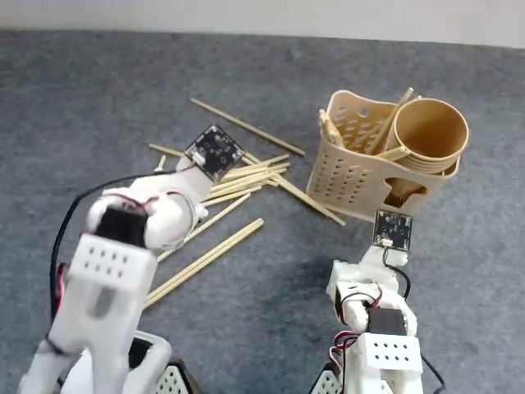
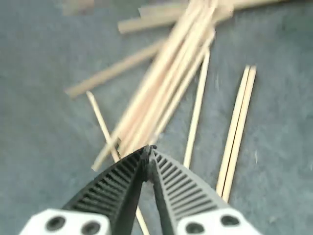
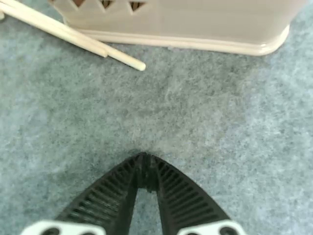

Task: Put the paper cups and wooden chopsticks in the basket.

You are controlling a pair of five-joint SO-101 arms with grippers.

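Note:
A beige perforated basket (image 1: 354, 176) stands on the grey carpet at the right, tipped slightly. It holds stacked paper cups (image 1: 430, 133) and a few wooden chopsticks (image 1: 385, 127). Loose chopsticks (image 1: 246, 176) lie fanned out left of the basket, with a pair (image 1: 205, 261) nearer the front. My left gripper (image 2: 148, 151) is shut, its tips just above the near ends of a chopstick bundle (image 2: 166, 83), with nothing seen between them. My right gripper (image 3: 145, 161) is shut and empty over bare carpet, short of the basket's base (image 3: 195, 22).
Two chopstick tips (image 3: 93, 46) lie beside the basket's lower edge in the right wrist view. A long single chopstick (image 1: 246, 127) lies farther back. The left arm's body (image 1: 123, 246) covers part of the pile. A pale wall edge runs along the back.

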